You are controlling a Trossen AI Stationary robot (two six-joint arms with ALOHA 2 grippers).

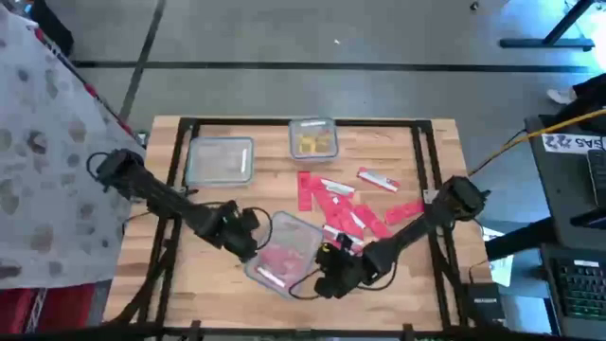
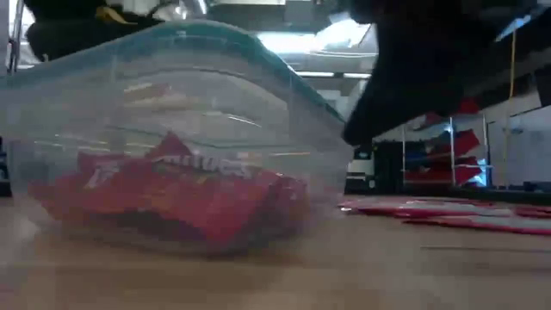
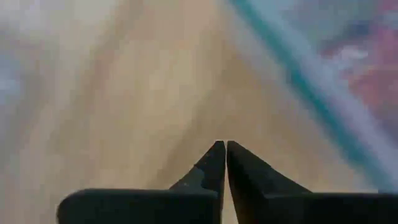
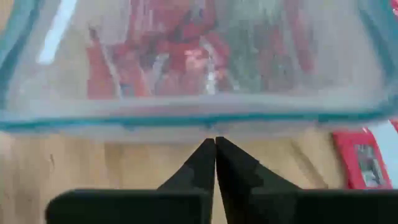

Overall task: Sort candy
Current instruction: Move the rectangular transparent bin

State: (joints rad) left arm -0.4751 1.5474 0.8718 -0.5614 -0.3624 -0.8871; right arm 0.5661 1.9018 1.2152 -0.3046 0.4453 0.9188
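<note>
At front centre of surface (image 1: 227, 275): right pincer (image 4: 215, 144), fingers pressed together, holding nothing, tips just short of the teal-rimmed wall of the front clear tub (image 1: 284, 254). Judged: moving low beside the tub w/ nothing in it, so either just off a drop or about to nudge the tub.
Left pincer (image 3: 225, 148), likewise closed & empty, is low over bare wood on the tub's other side, rim passing near it; moving fast.
Front clear tub: tilted askew to surface edges, between both pincers; serves as the red bin.
Candy, sorted lot (image 2: 181, 194): red flat packets w/ white lettering, heaped loosely inside, crumpled, glossy.
Candy, unsorted lot (image 1: 346, 204): red/pink flat packets scattered on surface beyond the right arm, some overlapping, white label ends showing; one (image 4: 364, 157) lies just beside the tub.
Back tub (image 1: 313, 138): holds yellow pieces.
Second back tub (image 1: 221, 159): empty.
Judgement: sort part done, loose packets remain.
</note>
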